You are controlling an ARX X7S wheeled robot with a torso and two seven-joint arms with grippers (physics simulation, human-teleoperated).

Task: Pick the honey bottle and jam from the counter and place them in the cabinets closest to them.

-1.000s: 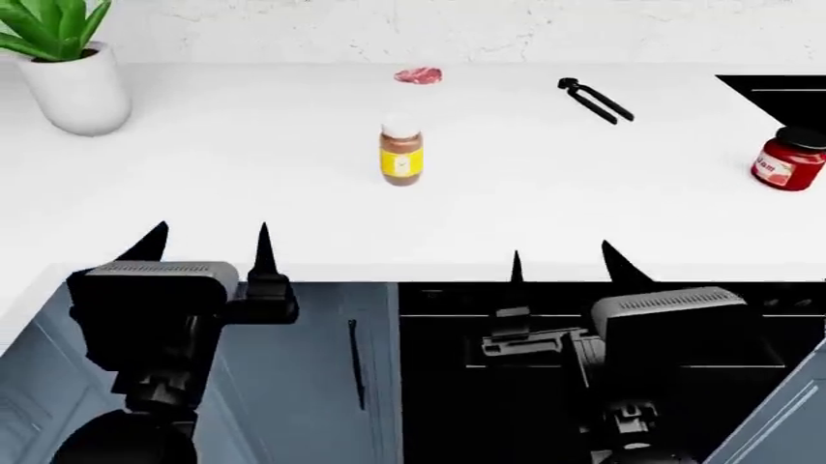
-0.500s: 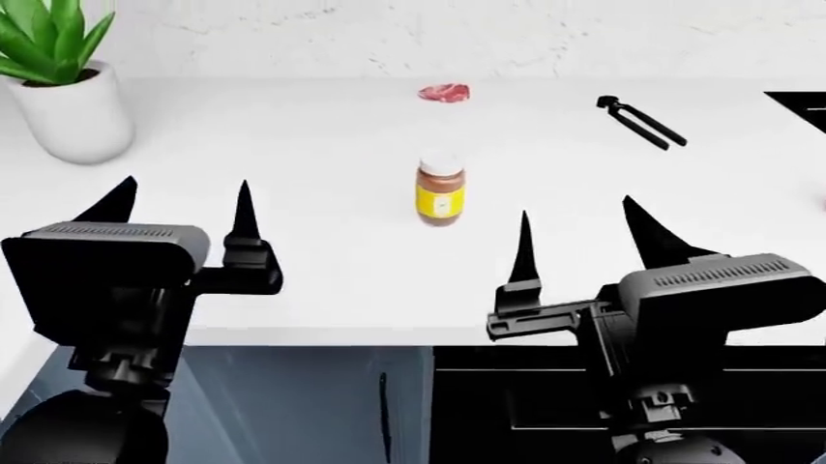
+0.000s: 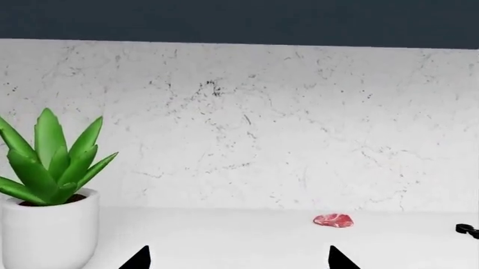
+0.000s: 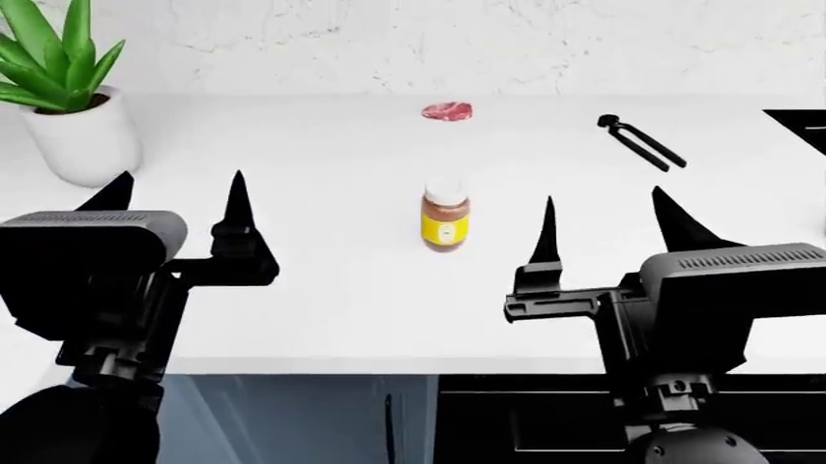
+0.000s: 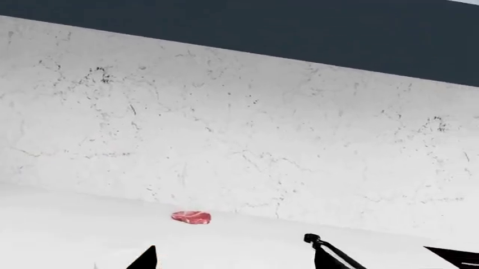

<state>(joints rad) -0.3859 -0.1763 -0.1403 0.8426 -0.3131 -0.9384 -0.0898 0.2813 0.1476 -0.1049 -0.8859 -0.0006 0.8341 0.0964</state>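
The honey bottle (image 4: pixel 444 220), with a white cap and yellow label, stands upright in the middle of the white counter (image 4: pixel 323 300). My left gripper (image 4: pixel 177 193) hovers open above the counter to the bottle's left, nothing between its fingers. To the bottle's right my right gripper (image 4: pixel 606 208) is also open and empty. The bottle stands between the two grippers, slightly farther back. Only the black tips of the left gripper (image 3: pixel 237 259) and right gripper (image 5: pixel 235 259) show in the wrist views, spread wide. The jam is out of view.
A pink slab of raw meat (image 4: pixel 448 111) lies near the back wall. Black tongs (image 4: pixel 641 141) lie at the back right. A potted plant (image 4: pixel 72 121) stands at the back left. A black panel (image 4: pixel 803 124) sits at the right edge. Dark cabinet fronts (image 4: pixel 516 416) run below the counter.
Both grippers have come up and forward over the counter. The view has shifted, so the honey bottle sits lower and more central, and the red jar has left the view on the right.
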